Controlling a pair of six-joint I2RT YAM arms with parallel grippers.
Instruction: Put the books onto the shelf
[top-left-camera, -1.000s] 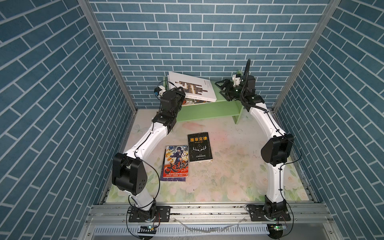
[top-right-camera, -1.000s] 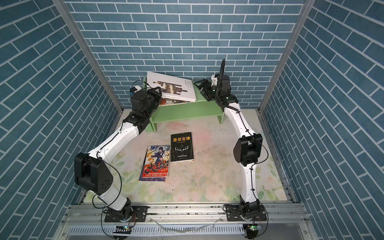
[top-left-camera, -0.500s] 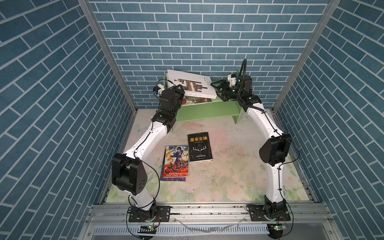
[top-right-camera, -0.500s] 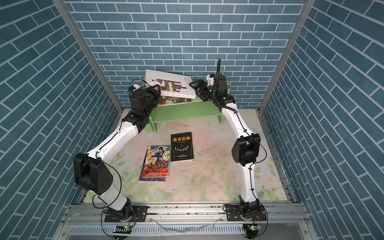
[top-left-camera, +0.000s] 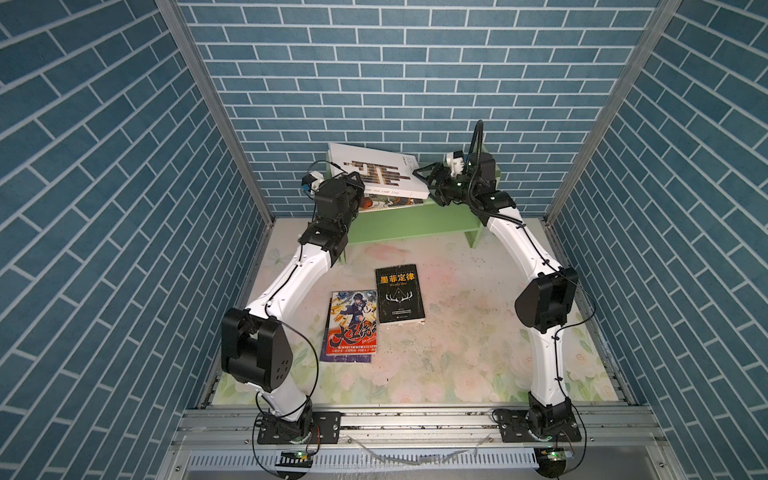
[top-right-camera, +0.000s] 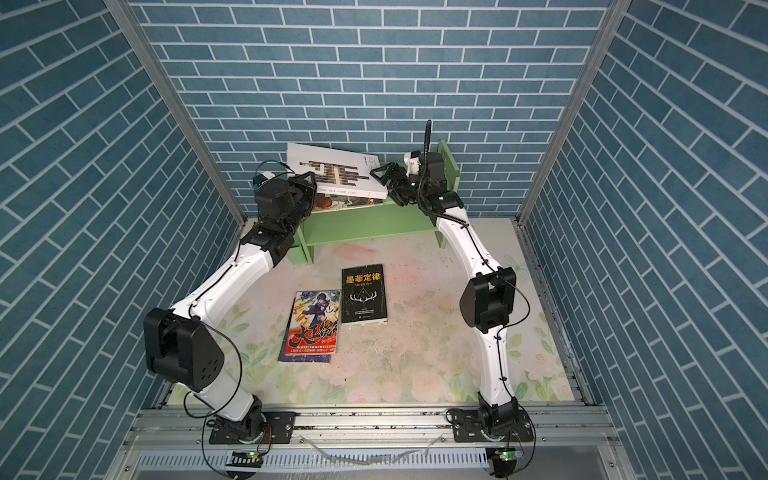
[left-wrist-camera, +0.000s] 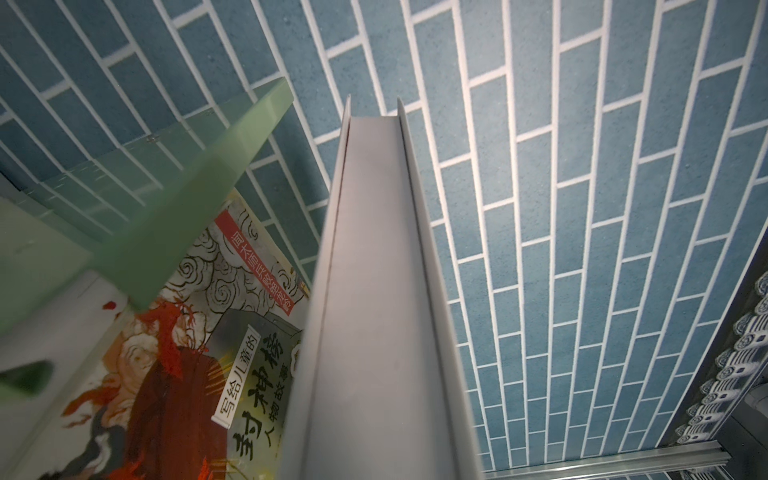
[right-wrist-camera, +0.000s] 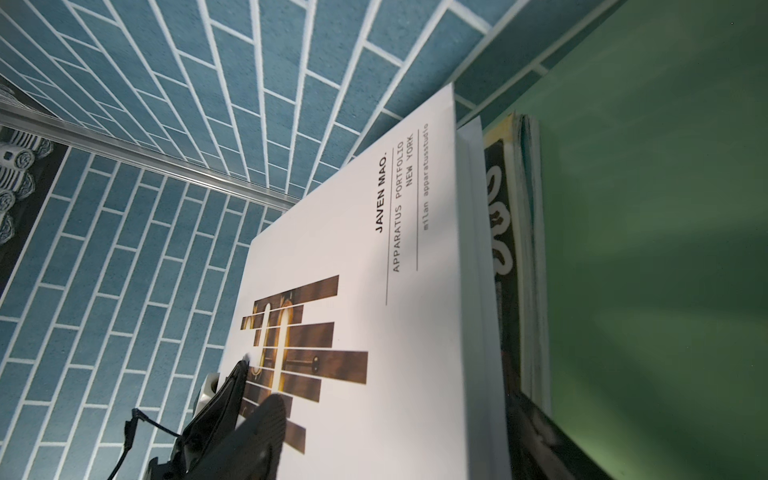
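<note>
Right now the white book (top-left-camera: 386, 166) hangs on a slant over the stack (top-left-camera: 392, 201) of books lying flat on the shelf (top-left-camera: 415, 226). Its long side runs left to right along the shelf, so it sits between the two arms. The left jaws are clamped on its left end. The right jaws are wide apart at its short right end, and I cannot tell if they touch it. I think the next move is to lower the book flat onto the stack, with the right arm close enough to help. The book is thick and stiff, with a smooth cover, brown bars and sharp corners. The books under it are thinner and bright. The shelf is flat green wood. Farther out, a black book (top-left-camera: 400, 297) and a bright book (top-left-camera: 353, 328) lie flat on the flowery worktop (top-left-camera: 457, 340), well apart from both jaws.
</note>
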